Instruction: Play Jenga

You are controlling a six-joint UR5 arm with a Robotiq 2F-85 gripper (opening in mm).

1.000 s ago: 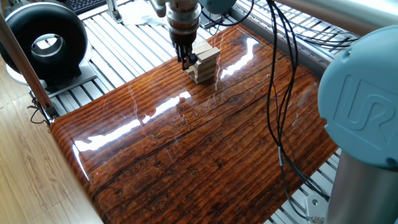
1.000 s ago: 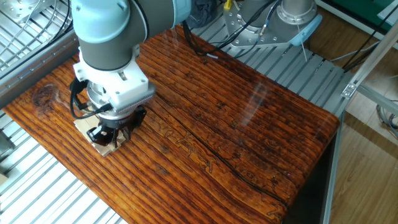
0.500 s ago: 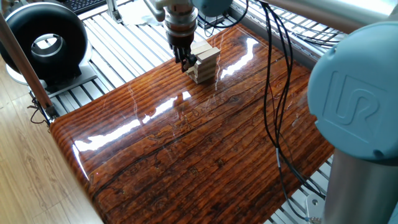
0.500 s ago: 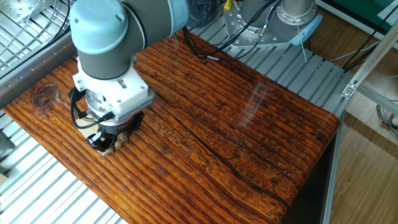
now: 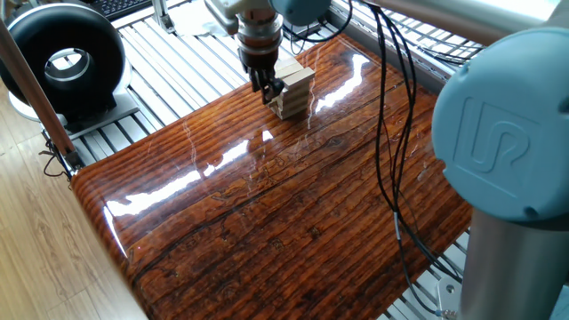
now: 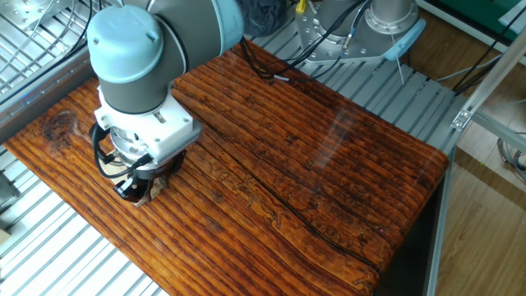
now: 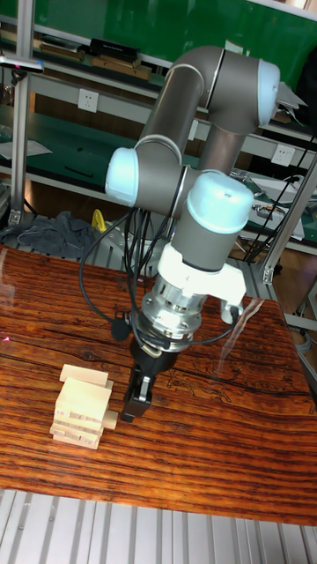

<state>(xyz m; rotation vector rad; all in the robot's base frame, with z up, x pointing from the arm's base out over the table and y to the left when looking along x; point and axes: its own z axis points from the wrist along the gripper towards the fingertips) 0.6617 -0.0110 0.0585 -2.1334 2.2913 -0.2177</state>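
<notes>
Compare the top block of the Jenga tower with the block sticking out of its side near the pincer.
The top block lies skewed across the tower, its whole upper face showing; the protruding block sits low in the stack with only its end poking out. The top block is clear of the pincer; the protruding block's end is right beside it. Both are pale, unpainted wood.
</notes>
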